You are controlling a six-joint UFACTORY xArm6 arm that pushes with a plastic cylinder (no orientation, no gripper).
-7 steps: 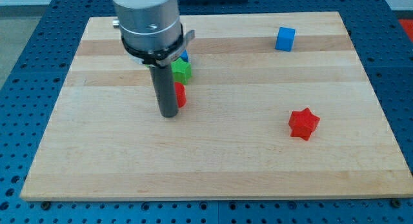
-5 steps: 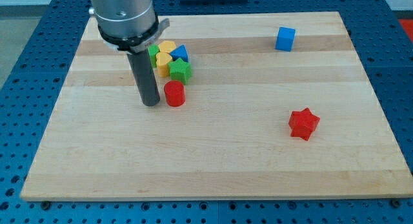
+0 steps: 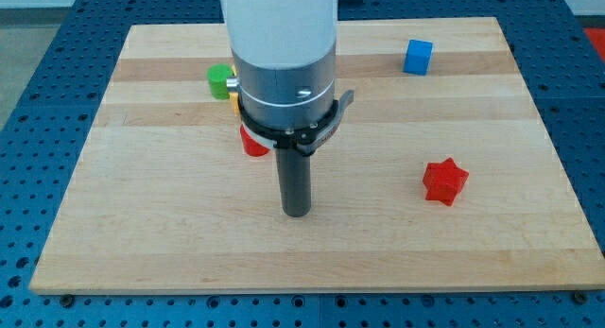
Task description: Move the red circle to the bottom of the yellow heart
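The red circle [image 3: 252, 144] lies left of centre on the wooden board [image 3: 142, 205], partly hidden behind my arm. My tip [image 3: 297, 213] rests on the board below and to the right of the red circle, apart from it. A sliver of a yellow block [image 3: 233, 91] shows just left of my arm, above the red circle; its shape cannot be made out. A green block [image 3: 220, 79] sits at its upper left. The other blocks of that cluster are hidden behind my arm.
A blue cube [image 3: 418, 57] stands near the view's top right. A red star [image 3: 444, 181] lies at the right of the board. The board's edges border a blue perforated table [image 3: 38, 129].
My tip has moved from the left side of the red circle to below and right of it. My arm now covers most of the block cluster. The red circle has hardly shifted.
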